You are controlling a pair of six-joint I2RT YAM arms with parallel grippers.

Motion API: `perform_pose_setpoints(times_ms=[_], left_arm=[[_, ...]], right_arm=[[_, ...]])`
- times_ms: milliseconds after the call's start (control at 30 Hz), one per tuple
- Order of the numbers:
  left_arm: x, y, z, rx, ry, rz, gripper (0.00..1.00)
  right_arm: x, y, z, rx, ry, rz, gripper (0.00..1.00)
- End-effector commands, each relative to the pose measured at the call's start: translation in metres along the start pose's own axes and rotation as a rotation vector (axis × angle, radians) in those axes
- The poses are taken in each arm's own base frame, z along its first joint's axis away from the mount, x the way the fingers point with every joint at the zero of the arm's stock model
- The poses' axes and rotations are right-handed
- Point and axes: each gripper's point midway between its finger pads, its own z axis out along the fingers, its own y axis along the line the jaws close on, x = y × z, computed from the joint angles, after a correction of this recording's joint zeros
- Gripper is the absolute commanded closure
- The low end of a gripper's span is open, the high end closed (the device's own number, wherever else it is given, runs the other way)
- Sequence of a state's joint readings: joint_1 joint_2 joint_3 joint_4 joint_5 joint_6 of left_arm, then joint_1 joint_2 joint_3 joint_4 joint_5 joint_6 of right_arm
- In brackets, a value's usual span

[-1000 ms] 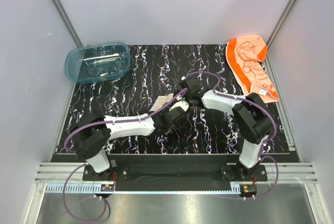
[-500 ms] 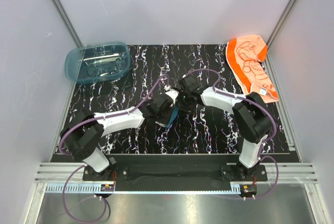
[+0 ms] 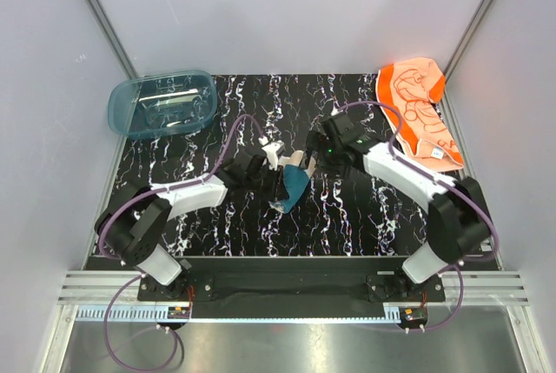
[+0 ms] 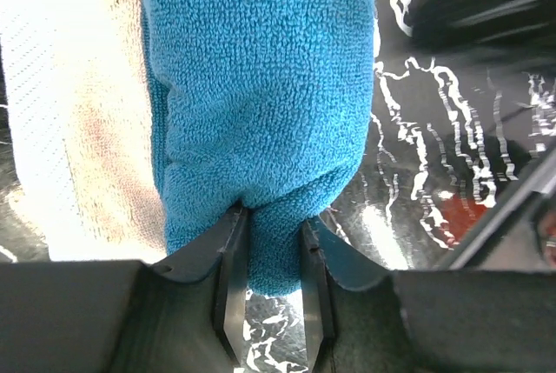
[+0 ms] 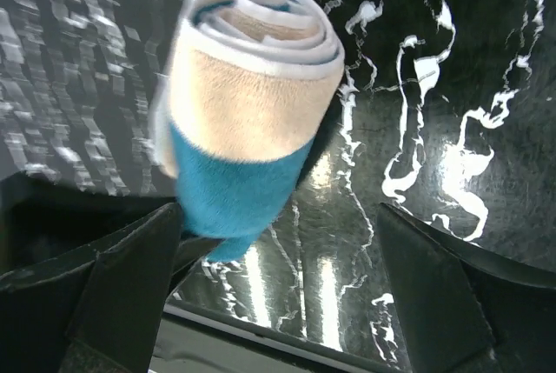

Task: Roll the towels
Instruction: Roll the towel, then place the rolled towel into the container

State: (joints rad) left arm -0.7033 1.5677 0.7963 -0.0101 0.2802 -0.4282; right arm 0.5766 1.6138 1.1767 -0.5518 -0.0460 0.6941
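Black marble-patterned tabletop, veined in white, fills the overhead view, boxed in by plain grey walls. Near its middle lies the teal-blue terry towel with a cream edge, a small bundle partly covered by the two tools meeting over it, so its shape is hard to read here. The left gripper reaches it from the left. The right gripper hangs just beside it on the far-right side. A bright orange cloth towel with orange line drawings lies flat in the far right corner. A translucent blue plastic tub sits in the far left corner.

From the left wrist, the left gripper is pinched on a fold of the teal-blue terry towel. Cream backing shows at the left, and the frame cuts off the top.

From the right wrist, partly blurred, the teal-blue terry towel appears end-on as a spiral roll, which neither other view shows. The right gripper stands spread wide, its fingers holding nothing.
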Motion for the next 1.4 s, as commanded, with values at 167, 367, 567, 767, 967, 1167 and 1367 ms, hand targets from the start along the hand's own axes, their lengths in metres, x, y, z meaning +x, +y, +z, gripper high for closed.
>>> perform_pose_setpoints(times_ms=[167,367,567,767,967,1167,1367], left_arm=[[0.038,0.001,0.004,0.118,0.188,-0.257,0.81],[0.028,-0.001,0.002,0.209,0.177,-0.379,0.8],[0.025,0.004,-0.002,0.234,0.171,-0.423,0.8],[0.03,0.011,-0.002,0.276,0.179,-0.499,0.8],[0.033,0.013,-0.001,0.305,0.201,-0.529,0.79],[0.034,0.014,0.001,0.334,0.214,-0.557,0.75],[0.027,0.011,-0.004,0.345,0.195,-0.529,0.57]], right_arm=[[-0.006,0.021,-0.03,-0.214,-0.121,0.053,0.0],[0.01,0.025,-0.008,-0.302,-0.091,0.073,0.0],[0.008,0.036,0.019,-0.379,-0.095,0.075,0.0],[0.008,0.039,0.043,-0.43,-0.115,0.085,0.0],[0.018,0.044,0.07,-0.444,-0.093,0.074,0.0],[0.036,0.051,0.09,-0.467,-0.057,0.065,0.12],[0.048,0.059,0.095,-0.531,-0.044,0.087,0.6]])
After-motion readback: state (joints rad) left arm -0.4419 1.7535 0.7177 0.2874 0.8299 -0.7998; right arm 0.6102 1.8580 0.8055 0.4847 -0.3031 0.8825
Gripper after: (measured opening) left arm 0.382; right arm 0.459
